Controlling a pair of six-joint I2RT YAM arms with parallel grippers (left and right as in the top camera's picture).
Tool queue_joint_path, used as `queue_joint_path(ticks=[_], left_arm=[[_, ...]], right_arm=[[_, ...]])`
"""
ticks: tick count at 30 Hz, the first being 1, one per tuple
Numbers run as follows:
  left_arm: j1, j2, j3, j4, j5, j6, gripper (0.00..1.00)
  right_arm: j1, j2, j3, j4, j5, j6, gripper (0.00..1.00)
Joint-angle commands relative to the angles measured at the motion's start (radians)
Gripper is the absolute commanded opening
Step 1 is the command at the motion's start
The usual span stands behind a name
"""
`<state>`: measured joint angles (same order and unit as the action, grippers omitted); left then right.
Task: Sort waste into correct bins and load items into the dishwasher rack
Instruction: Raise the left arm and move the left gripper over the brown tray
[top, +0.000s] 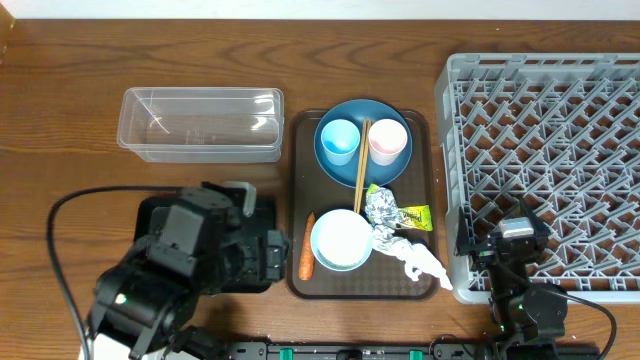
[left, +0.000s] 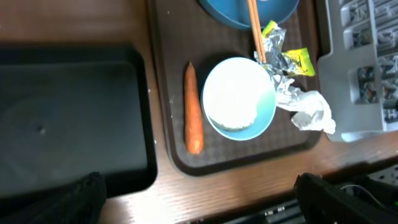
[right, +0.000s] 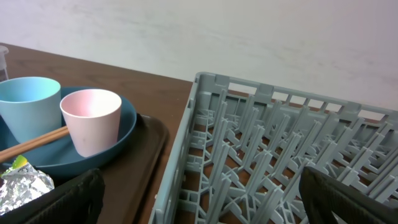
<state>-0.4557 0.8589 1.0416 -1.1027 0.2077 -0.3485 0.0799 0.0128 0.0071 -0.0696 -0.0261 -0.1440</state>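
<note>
On the brown serving tray (top: 300, 180) a dark-blue plate (top: 345, 172) holds a light-blue cup (top: 339, 140), a pink cup (top: 387, 141) and chopsticks (top: 361, 160). Nearer the front are the pale bowl (top: 342, 240), carrot (top: 306, 258), foil (top: 381, 207), yellow-green wrapper (top: 415, 215) and white tissue (top: 412, 258). I cannot make out any loose rice. The clear tub (top: 200, 122) is at back left. The black tray (left: 68, 118) lies mostly under my left arm. My left gripper (left: 199, 199) is open and empty above the black tray. My right gripper (right: 199, 199) is open and empty over the grey rack's (top: 560, 150) front-left corner.
In the left wrist view the bowl (left: 239, 96), carrot (left: 194, 109) and tissue (left: 311, 109) lie just ahead of the fingers. The right wrist view shows the pink cup (right: 92, 118) and blue cup (right: 28, 106) left of the rack wall (right: 186, 155). Cables run along the front edge.
</note>
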Motion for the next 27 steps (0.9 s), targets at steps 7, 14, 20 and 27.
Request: queue_joint_path(ticks=[7,14,20,27], left_arm=[[-0.099,0.176,-0.015,0.039,-0.071,-0.07,0.99],[-0.107,0.306,-0.015,0.039,-0.07,-0.103,1.0],[-0.107,0.336,-0.016,0.043,-0.07,-0.114,1.0],[-0.124,0.336,-0.056,0.046,-0.071,-0.118,0.99]], right_arm=[[-0.014,-0.002,-0.002,-0.003,0.0,-0.011,0.99],[-0.014,-0.002,-0.002,-0.003,0.0,-0.011,0.99],[-0.014,-0.002,-0.002,-0.003,0.0,-0.01,0.99],[-0.014,-0.002,-0.002,-0.003,0.0,-0.01,0.99]])
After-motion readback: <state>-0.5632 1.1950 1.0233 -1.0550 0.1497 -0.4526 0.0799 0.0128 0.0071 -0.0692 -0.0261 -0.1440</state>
